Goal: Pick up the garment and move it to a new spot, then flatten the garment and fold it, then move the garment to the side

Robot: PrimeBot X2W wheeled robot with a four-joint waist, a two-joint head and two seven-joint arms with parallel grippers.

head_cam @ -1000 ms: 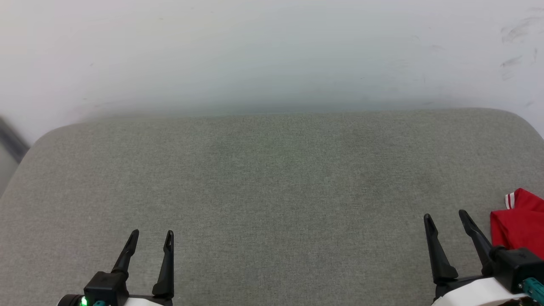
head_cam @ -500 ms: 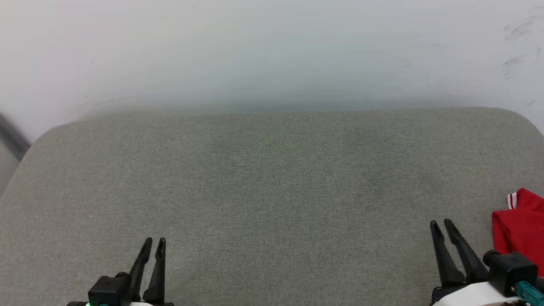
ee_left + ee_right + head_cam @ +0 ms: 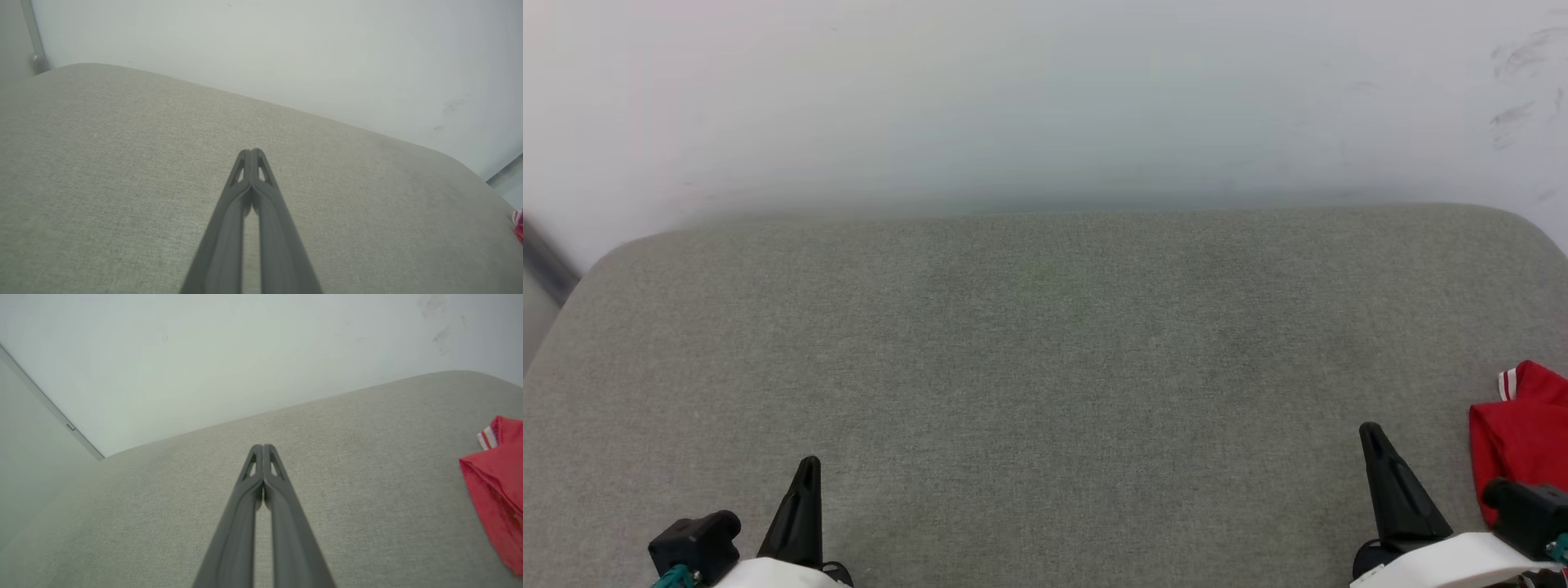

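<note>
The garment (image 3: pixel 1521 437) is a folded bright red shirt with a red-and-white striped trim, lying at the right edge of the grey cushion (image 3: pixel 1045 351). The right wrist view shows the garment (image 3: pixel 496 473) at its right side, and a sliver of the garment (image 3: pixel 519 224) shows in the left wrist view. My right gripper (image 3: pixel 1372 433) stands just left of it, shut, holding nothing, fingertips pressed together (image 3: pixel 262 448). At the lower left my left gripper (image 3: pixel 809 467) is shut and empty too (image 3: pixel 252 152). Both hover over the cushion's front part.
A pale wall (image 3: pixel 1045 98) rises right behind the cushion's far edge. The cushion's corners are rounded, and a dark strip (image 3: pixel 543 261) runs down at the far left beside it.
Both grippers have gone from wide open to shut with nothing between the fingers. They have also drawn back a little toward the bottom of the view. The garment has not moved.
</note>
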